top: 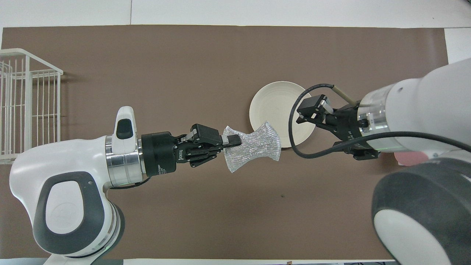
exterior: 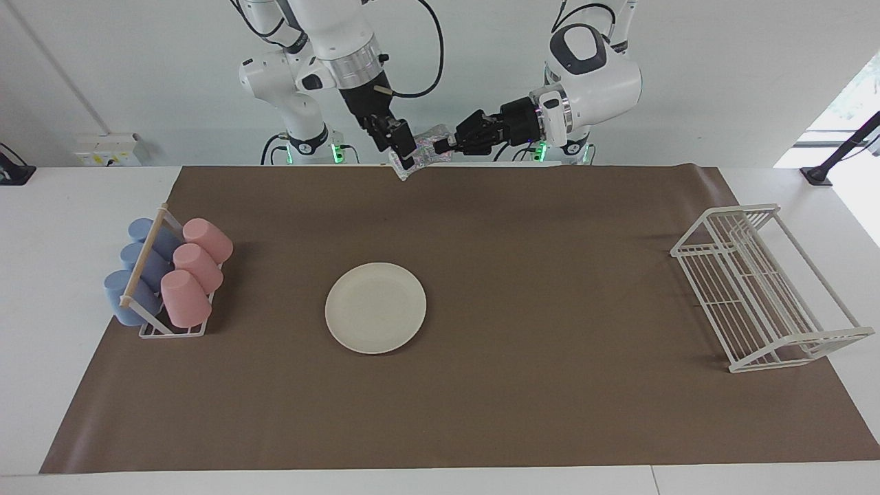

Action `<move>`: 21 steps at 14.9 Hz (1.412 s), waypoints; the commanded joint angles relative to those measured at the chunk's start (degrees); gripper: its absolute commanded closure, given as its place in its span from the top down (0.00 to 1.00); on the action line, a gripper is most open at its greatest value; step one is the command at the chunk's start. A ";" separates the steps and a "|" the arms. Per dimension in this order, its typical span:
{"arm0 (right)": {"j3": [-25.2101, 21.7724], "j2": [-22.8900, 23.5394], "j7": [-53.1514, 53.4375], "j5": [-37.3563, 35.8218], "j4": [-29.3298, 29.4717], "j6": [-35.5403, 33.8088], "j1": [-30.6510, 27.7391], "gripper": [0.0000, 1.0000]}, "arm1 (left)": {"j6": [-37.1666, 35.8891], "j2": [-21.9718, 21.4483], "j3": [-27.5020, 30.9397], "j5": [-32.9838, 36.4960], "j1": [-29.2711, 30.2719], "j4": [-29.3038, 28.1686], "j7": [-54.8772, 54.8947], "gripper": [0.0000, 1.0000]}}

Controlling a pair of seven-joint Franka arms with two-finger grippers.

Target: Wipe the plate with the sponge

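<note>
We are holding the sponge (top: 252, 146) up in the air over the brown mat (exterior: 550, 412), at the robots' own edge of the table, and in the overhead view it is sitting at about seven o'clock from the plate (top: 274, 106), overlapping the plate's rim only because it is raised. Our left gripper (top: 232, 140) is reaching in level from nine o'clock in that view, its fingers pinched tight on the end of the sponge that is facing the left arm, so the pad is spreading out like a bow-tie from the pinch.

Our right gripper (top: 305, 123) is hanging at about three o'clock from the sponge in the overhead view, over the plate's edge, with its fingers spread wide and gripping nothing; in the facing view it (exterior: 405, 148) is showing just beside the sponge (exterior: 423, 152), though we cannot tell whether a fingertip is still brushing it.

The plate (exterior: 375, 308) is lying flat on the mat near the middle of the table, untouched. Toward the right arm's end, the cup rack (exterior: 172, 275) is carrying pink and blue cups, and toward the left arm's end a white wire rack (exterior: 763, 289) is standing.
</note>
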 commanded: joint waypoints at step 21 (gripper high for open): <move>-0.23 2.83 -49.50 -9.99 -1.54 -8.21 -16.34 1.00 | -49.62 16.26 -0.33 94.38 21.88 36.14 -4.21 0.00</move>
